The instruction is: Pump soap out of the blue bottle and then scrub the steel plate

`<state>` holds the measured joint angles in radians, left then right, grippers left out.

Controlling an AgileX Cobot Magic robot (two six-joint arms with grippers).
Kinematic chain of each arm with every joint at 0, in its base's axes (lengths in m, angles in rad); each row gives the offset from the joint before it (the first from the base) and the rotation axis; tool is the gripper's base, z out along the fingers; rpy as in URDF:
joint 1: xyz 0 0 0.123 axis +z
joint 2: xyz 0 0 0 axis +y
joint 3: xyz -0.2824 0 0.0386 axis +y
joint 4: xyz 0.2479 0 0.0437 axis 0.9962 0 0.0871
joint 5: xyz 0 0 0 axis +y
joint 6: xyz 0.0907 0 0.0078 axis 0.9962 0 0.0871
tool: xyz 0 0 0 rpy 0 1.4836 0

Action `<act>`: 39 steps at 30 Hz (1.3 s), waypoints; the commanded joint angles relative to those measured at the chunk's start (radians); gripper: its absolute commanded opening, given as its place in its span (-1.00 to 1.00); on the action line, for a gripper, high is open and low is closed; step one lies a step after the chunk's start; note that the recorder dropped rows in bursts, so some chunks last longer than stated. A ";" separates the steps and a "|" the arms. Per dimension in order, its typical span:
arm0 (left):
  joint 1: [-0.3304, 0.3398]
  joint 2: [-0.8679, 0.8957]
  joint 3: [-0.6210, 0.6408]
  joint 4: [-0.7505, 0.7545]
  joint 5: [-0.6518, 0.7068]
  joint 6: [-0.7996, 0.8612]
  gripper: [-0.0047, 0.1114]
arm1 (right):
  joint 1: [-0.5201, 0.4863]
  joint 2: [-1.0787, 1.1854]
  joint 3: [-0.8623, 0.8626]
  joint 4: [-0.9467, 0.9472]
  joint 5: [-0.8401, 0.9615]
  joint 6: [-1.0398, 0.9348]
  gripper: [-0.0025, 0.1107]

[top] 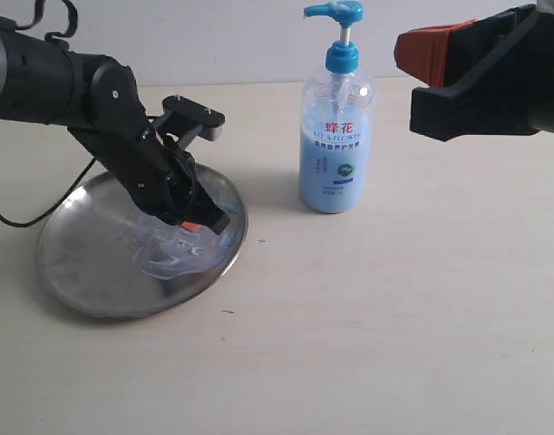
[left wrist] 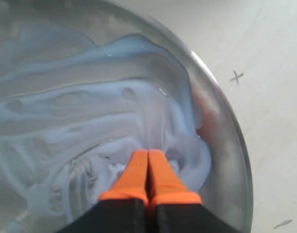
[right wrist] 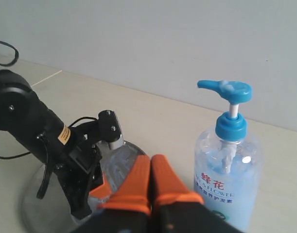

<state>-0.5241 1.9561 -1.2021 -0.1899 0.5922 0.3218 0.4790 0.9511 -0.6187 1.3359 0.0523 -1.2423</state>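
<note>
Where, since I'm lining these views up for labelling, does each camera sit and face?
Exterior: off the arms, looking down across the table at the steel plate, blue bottle, left arm and right gripper.
Left wrist: just above the plate, facing down on the soap; the shut left gripper shows.
Right wrist: raised, facing the bottle and left arm; the shut right gripper shows.
Shared: plate in all three.

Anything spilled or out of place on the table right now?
No spill: the soap lies smeared inside the steel plate, none visible on the table. The blue bottle stands upright beside it. One oddity: the left gripper has bare shut jaws in the soap, no sponge.
</note>
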 commanded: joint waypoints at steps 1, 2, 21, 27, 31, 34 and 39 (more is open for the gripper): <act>0.026 -0.057 0.012 -0.002 -0.014 -0.012 -0.92 | -0.003 -0.008 0.002 -0.005 -0.003 -0.001 -0.96; 0.028 -0.070 0.020 0.000 -0.020 -0.012 -0.92 | -0.003 -0.008 0.002 -0.005 -0.003 -0.001 -0.96; 0.107 -0.410 0.290 -0.031 -0.152 -0.012 -0.92 | -0.003 -0.008 0.087 0.095 -0.344 -0.048 -0.96; 0.107 -0.512 0.319 -0.042 -0.159 -0.016 -0.92 | -0.003 -0.008 0.087 0.178 -0.424 -0.176 -0.96; 0.107 -0.579 0.319 -0.065 -0.153 -0.016 -0.92 | -0.003 -0.006 0.086 0.171 -0.397 -0.179 -0.96; 0.107 -0.646 0.319 -0.080 -0.153 -0.016 -0.92 | -0.003 0.011 0.073 0.173 -0.388 -0.189 -0.96; 0.107 -0.780 0.330 -0.110 -0.155 -0.016 -0.92 | -0.005 0.123 0.021 0.175 -0.241 -0.211 -0.96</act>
<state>-0.4190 1.2272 -0.8818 -0.2784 0.4464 0.3139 0.4790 1.0171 -0.5717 1.5140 -0.2750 -1.4330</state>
